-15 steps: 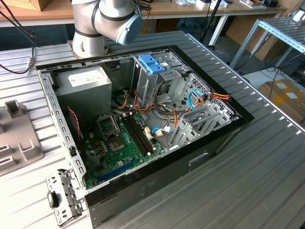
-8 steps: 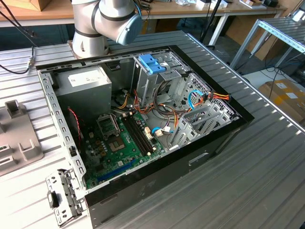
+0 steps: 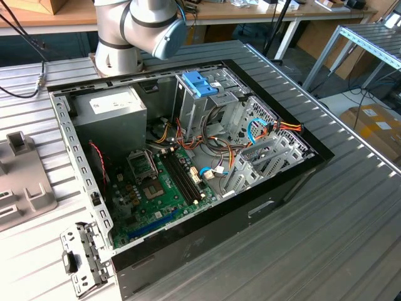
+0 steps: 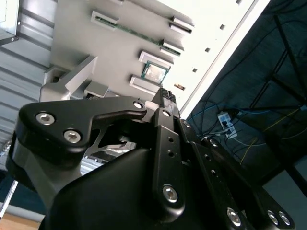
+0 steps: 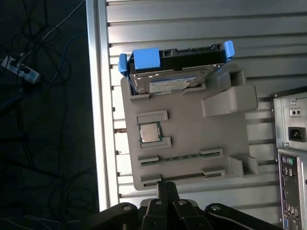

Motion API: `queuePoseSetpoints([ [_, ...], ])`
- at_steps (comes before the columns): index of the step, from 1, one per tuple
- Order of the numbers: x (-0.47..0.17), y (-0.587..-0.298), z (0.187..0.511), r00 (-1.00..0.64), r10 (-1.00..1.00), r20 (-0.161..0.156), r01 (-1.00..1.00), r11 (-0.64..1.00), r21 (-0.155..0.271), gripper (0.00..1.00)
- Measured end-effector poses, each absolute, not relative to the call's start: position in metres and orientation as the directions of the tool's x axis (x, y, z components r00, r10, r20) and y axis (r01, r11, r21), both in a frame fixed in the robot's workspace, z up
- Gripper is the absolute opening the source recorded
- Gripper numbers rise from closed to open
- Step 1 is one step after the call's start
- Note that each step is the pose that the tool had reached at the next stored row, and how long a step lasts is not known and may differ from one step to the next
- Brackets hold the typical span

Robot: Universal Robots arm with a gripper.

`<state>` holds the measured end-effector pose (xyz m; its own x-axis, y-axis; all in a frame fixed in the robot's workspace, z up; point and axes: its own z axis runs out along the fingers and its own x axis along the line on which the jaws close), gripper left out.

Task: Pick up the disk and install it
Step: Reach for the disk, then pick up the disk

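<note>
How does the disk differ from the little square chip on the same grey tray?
The disk is far larger than the chip, and oblong where the chip is square. The disk wears blue plastic rails; the chip has none. The disk sits at one end of the grey tray, the chip nearer its middle. Both rest on that tray.

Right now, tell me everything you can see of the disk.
In the first wrist view the disk is a flat silver-metal rectangle, white-and-blue label showing, with blue plastic rails on two sides and a blue tab. It rests in the end recess of the grey tray; the gripper is apart from it.
</note>
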<state>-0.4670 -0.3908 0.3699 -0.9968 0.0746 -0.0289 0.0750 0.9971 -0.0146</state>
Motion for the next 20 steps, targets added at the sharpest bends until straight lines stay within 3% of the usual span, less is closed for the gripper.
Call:
queuePoseSetpoints([
  [2,-0.4669,-0.3893,0.3692,-0.997,0.073,-0.033,0.075,0.995,-0.066,0.11],
  [3,-0.467,-0.3889,0.3689,-0.997,0.073,-0.033,0.075,0.995,-0.073,0.11],
  [20,-0.4663,-0.3838,0.3676,-0.997,0.073,-0.033,0.075,0.994,-0.073,0.11],
])
